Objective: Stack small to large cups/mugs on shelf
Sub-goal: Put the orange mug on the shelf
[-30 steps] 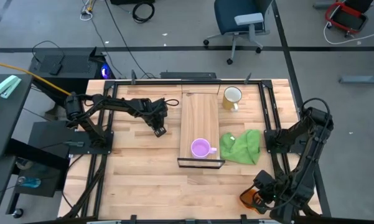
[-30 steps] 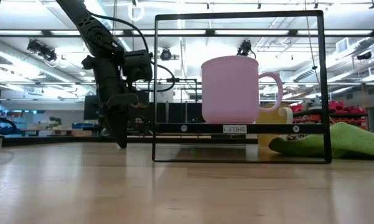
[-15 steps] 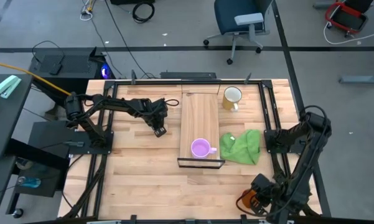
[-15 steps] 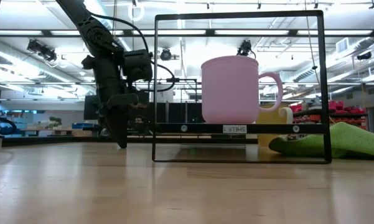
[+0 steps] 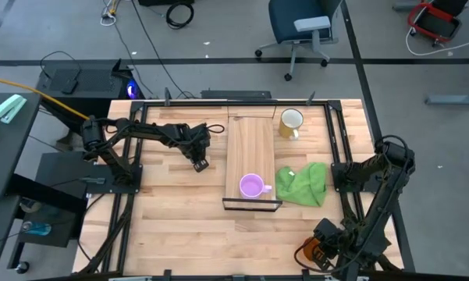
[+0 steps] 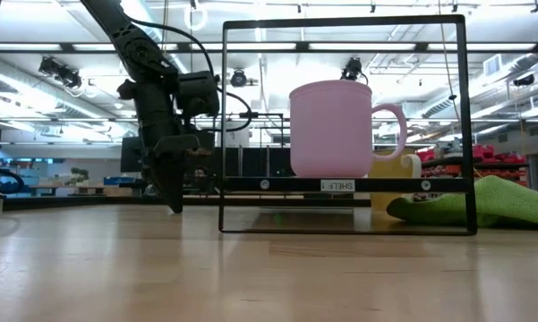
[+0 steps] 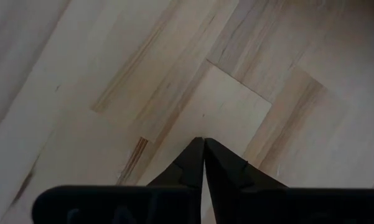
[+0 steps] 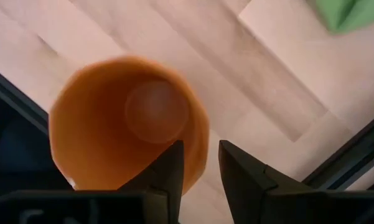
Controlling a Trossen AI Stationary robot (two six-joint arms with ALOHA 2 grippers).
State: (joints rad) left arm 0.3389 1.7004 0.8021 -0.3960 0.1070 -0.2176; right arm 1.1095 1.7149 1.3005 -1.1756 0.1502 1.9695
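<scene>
R gripper (image 8: 196,163): jaws spread, one finger inside the orange mug (image 8: 127,124) and one outside its wall – rim sits between them, though whether they press on it I cannot tell (near-right corner of the table, by the frame rail)
Orange mug: upright below the wrist cam, open mouth and round bottom in view; in the high view only a sliver of orange shows under the R arm
L gripper (image 7: 203,163): jaws pressed together, tips meeting in a point, nothing between them – hovers tip-down just above bare tabletop (image 7: 112,74), well apart from every mug
Shelf (image 5: 251,148): to the side of the L jaws, a long light plank w/ black frame at its near end; well apart from the R jaws
Purple mug (image 5: 252,186): upright on the shelf's near end, just behind the frame, handle toward the cloth side – far from both pairs of jaws
Cream mug (image 5: 291,122): upright on the table just beside the shelf's far end, not on it; farthest thing from the R jaws
Green cloth (image 5: 303,184): crumpled beside the shelf, between the purple mug and the R arm's base; a corner shows beyond the R jaws in the wrist view
</scene>
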